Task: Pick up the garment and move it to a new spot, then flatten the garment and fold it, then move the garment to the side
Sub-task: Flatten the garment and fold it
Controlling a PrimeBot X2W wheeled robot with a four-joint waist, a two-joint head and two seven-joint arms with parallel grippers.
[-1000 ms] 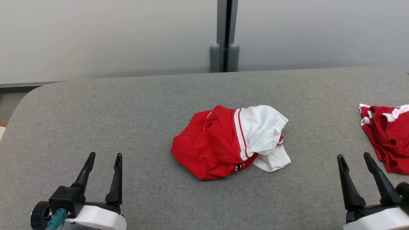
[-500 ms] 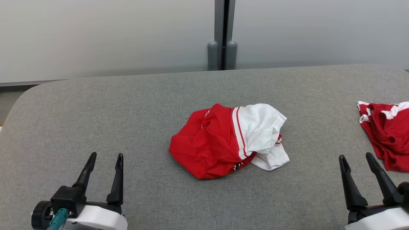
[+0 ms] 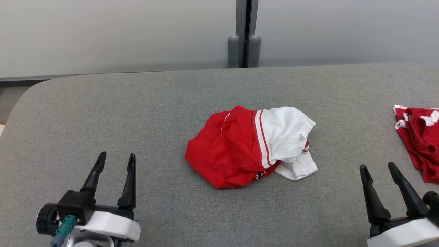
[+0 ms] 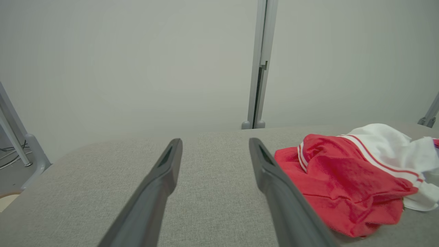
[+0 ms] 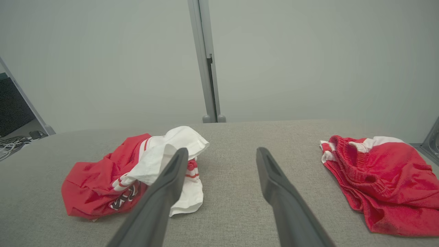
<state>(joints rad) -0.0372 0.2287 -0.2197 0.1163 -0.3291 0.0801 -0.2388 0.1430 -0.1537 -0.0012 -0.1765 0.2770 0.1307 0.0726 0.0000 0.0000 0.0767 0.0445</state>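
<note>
Left pincer is seen low at the near left of the table, fingers pointed away from the robot and slightly tilted, jaws spread apart, nothing held. Right pincer is seen at the near right, same pose, fingers leaned a little to the left, jaws spread, nothing held. Both are hovering above the grey cloth-covered top, with no contact made with any fabric.

The garment, red with a white part and red-white stripes, is lying crumpled at the middle of the table, between the two pincers and farther out, well apart from both. In the left wrist view it is placed to the right of the fingers; in the right wrist view, to the left, partly hidden behind one finger.

Dark lettering is visible on a red fold near the hem; it cannot be read.

Red shorts with white trim are bunched at the right edge, near the right pincer, not touched. A grey post is seen behind the table.
</note>
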